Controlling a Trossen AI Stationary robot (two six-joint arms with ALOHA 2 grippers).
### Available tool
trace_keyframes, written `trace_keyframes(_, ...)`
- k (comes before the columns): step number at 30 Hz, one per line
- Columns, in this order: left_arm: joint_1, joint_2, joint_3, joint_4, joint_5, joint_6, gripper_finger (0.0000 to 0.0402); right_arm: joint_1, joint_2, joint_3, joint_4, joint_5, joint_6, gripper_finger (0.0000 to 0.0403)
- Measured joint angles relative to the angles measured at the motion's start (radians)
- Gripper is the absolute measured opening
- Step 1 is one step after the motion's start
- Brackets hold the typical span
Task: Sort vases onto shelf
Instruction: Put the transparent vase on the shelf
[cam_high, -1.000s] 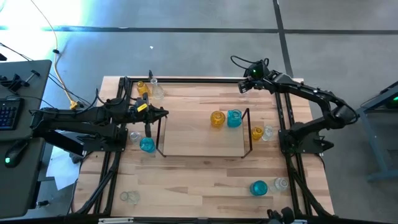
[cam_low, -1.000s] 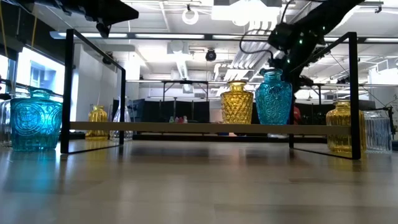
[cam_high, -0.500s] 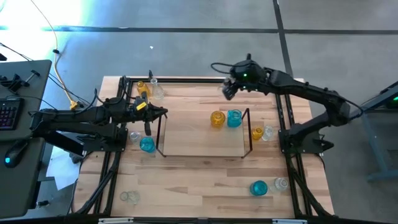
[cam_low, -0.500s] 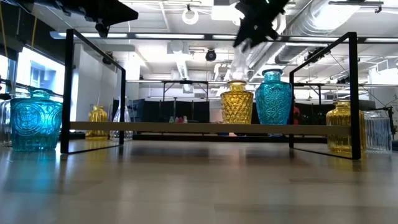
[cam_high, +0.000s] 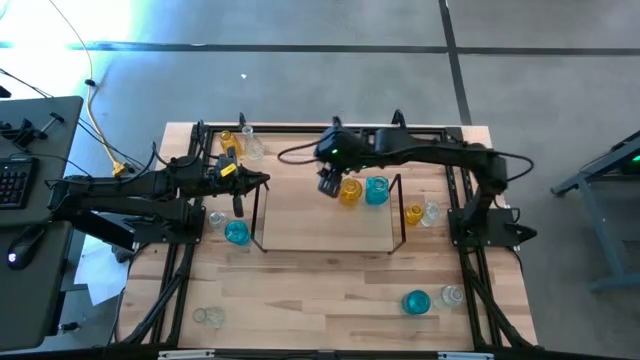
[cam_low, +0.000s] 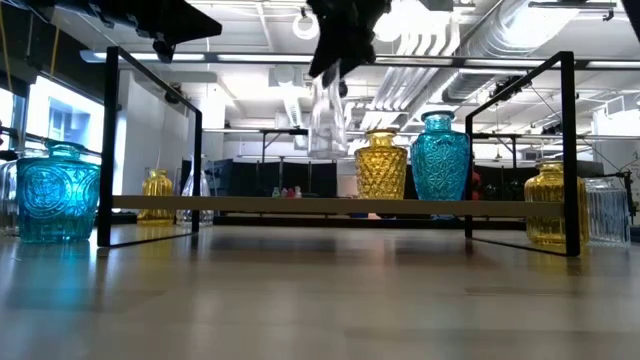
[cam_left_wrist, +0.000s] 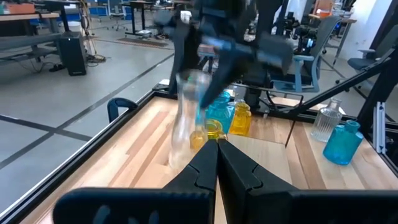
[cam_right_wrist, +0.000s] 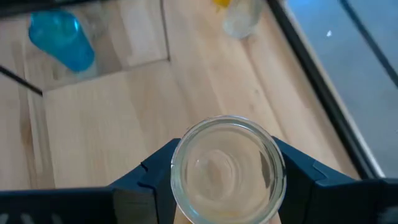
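My right gripper (cam_high: 328, 183) hangs above the shelf (cam_high: 300, 240), left of an amber vase (cam_high: 349, 192) and a turquoise vase (cam_high: 376, 190) that stand on the shelf board. It is shut on a clear vase (cam_low: 325, 120). My left gripper (cam_high: 262, 182) waits shut by the shelf's left wire frame (cam_high: 258, 215). In the left wrist view its fingers (cam_left_wrist: 217, 149) point at the carried clear vase (cam_left_wrist: 185, 115). More vases stand on the table around the shelf. My right gripper holds the clear vase by its top, just under the round mouth (cam_right_wrist: 227, 168), pinched between the two fingers (cam_right_wrist: 155, 177) on opposite outer sides. The fingers come from above, pointing down. The vase hangs below them, roughly upright, lifted clear above the shelf board (cam_low: 300, 205).
A turquoise vase (cam_high: 237, 232) and a clear one (cam_high: 216, 218) stand left of the shelf. An amber (cam_high: 228, 140) and a clear vase (cam_high: 250, 147) stand at the far left. Amber (cam_high: 413, 213) and clear (cam_high: 431, 211) stand right of the shelf; others stand along the near edge (cam_high: 416, 301).
My right gripper has swung from the table's far right corner toward the left and near side, over the shelf. The clear vase in it has been lifted clear and carried past the amber and turquoise vases. My left arm has kept still.
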Motion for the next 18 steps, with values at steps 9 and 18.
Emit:
trace_keyframes(9,0.000,0.000,0.000,0.003,0.000,0.000,0.0000,0.007,0.058,-0.070,0.066,-0.053,-0.002,0.0172)
trace_keyframes(18,0.000,0.000,0.000,0.002,0.000,-0.008,0.0000,0.007,0.058,-0.151,0.154,-0.050,0.022,0.0172)
